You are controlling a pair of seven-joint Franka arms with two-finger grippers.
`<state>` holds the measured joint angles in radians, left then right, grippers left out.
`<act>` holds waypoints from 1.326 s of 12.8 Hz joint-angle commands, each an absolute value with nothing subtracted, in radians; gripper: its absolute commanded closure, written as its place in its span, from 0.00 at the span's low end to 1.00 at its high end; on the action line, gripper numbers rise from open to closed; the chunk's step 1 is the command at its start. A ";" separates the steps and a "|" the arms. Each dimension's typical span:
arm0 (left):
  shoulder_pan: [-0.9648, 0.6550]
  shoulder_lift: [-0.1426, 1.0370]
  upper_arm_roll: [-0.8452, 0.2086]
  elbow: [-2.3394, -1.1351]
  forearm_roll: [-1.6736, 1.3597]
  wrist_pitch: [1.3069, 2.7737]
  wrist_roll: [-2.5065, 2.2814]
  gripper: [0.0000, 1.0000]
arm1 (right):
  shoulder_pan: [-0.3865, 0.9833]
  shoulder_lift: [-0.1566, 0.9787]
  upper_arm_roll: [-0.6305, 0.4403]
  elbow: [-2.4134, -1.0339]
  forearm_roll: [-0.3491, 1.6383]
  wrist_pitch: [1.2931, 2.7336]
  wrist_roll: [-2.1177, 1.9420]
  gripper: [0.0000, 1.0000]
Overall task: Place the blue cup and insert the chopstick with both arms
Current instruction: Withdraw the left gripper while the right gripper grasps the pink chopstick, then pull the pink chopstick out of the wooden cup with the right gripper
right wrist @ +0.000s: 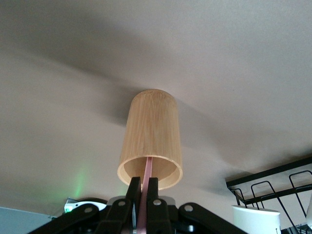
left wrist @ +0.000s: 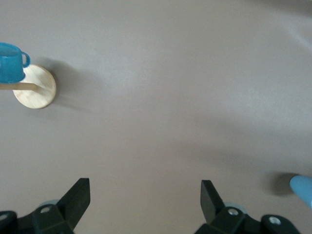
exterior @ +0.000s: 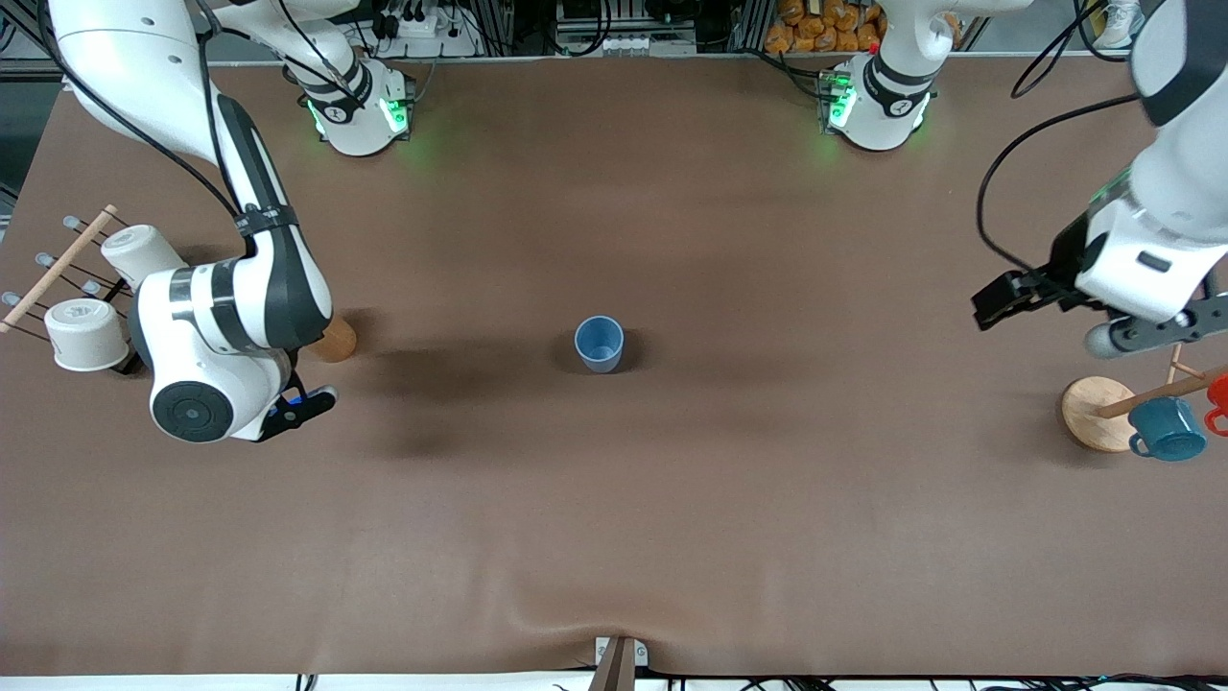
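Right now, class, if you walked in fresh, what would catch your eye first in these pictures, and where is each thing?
First, the blue cup standing alone and upright mid-table. Next, the right pincer at the right arm's end of the table, shut on the pink chopstick, which sticks out of the wooden holder. Last, the left pincer hanging open over bare table near the mug stand, where a teal mug hangs.

A brown table [exterior: 672, 499] carries everything. The blue cup [exterior: 600, 344] stands upright near its middle. Toward the right arm's end from the cup stand a tan wooden cylinder [exterior: 338, 339] and a rack of white cups [exterior: 82, 307]. Toward the left arm's end stands a round wooden stand base [exterior: 1089, 413].
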<state>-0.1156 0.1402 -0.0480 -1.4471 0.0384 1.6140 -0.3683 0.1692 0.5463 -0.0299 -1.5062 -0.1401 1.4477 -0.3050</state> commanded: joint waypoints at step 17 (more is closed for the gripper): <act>-0.117 -0.023 0.058 -1.572 0.015 1.594 -0.135 0.00 | 0.192 0.324 -0.012 -1.298 -0.071 1.298 -0.304 1.00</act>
